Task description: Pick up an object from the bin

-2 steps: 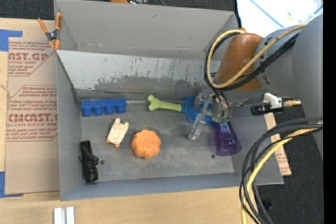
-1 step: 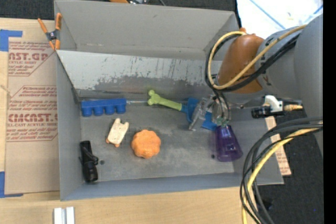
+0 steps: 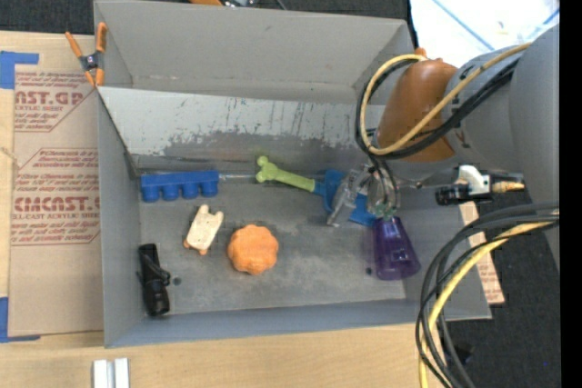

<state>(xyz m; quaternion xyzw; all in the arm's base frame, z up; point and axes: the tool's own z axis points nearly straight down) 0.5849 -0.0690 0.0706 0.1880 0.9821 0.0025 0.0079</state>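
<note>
Grey bin, right edge: end effector down at blue block; grip we cannot tell; lift pending.

I see a blue knobbed plastic bar, a green bone-shaped stick, a cream slab, perhaps toy bread, a lumpy orange ball and a black plastic clamp.

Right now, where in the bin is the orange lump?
In the camera view, the orange lump lies mid-front on the bin floor, just right of the cream piece.
</note>
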